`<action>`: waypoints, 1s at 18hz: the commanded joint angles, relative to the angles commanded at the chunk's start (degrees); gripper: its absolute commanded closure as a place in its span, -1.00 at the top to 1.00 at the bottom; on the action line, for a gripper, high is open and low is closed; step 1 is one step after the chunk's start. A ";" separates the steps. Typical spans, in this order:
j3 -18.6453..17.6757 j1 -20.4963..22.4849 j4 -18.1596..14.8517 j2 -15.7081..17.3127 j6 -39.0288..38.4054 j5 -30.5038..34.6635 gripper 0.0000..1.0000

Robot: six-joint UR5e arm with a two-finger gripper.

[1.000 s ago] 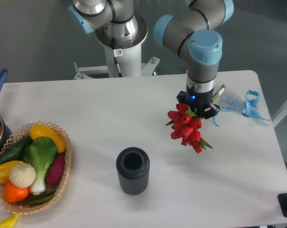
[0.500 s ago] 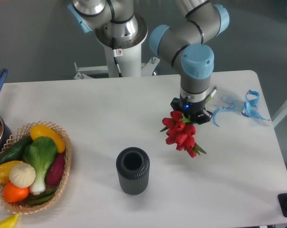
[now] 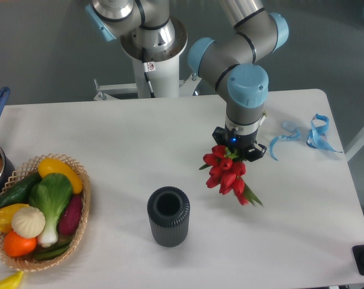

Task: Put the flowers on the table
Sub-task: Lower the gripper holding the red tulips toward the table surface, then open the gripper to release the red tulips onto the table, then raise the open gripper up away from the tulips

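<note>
Clamped on the stems, my gripper [image 3: 238,150] dangles the red tulips [image 3: 227,175] above the white table [image 3: 121,144], at two o'clock from the black vase [image 3: 168,215], ready for lowering.

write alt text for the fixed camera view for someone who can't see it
A robot arm's gripper holds a bunch of red flowers over a white table. A black vase stands nearby, a vegetable basket sits left, and blue ribbon curls lie right.

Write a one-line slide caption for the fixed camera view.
Robot gripper holds a bunch of red flowers over the white table, between a black vase and blue ribbons.
</note>
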 joint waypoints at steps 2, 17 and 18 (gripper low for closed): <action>0.35 0.00 0.35 0.26 0.00 0.09 1.00; -1.14 2.02 2.64 4.66 0.62 0.09 1.00; -1.58 2.02 2.64 4.66 0.70 0.09 1.00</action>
